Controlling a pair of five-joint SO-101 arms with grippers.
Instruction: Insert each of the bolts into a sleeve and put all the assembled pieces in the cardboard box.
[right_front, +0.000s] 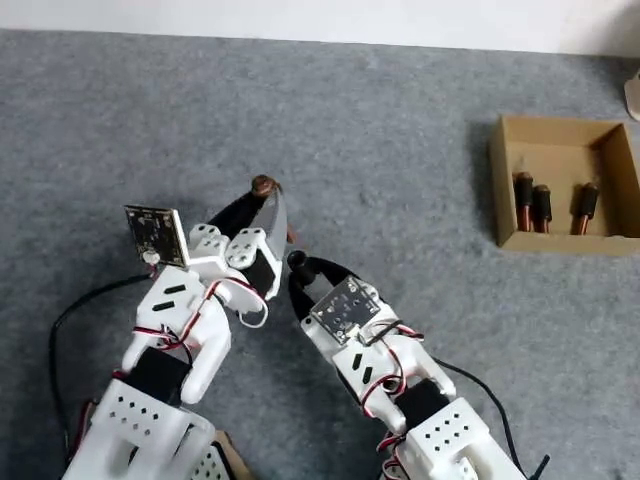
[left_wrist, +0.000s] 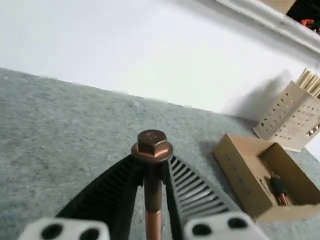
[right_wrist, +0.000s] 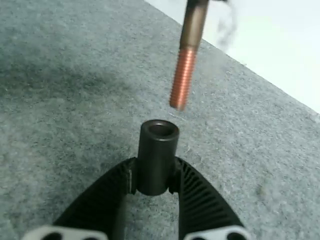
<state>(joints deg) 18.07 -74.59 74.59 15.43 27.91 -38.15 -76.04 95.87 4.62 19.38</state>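
Bolt (left_wrist: 152, 150) hangs over sleeve (right_wrist: 158, 150)

Left hand (left_wrist: 152, 162) pinches the copper bolt under its head. Right hand (right_wrist: 156, 176) clamps the black sleeve upright, threaded tip just above its mouth. Farther right on the counter (right_front: 400, 120), the cardboard box (right_front: 497, 185) holds three assembled pieces (right_front: 541, 206).

We take this for a robotics lab bench: a grey felt mat (right_front: 400, 110) against a white wall (left_wrist: 125, 45), a bare circuit board (right_front: 157, 235), a cardboard box (right_front: 560, 243), a perforated holder (left_wrist: 295, 120) of sticks.
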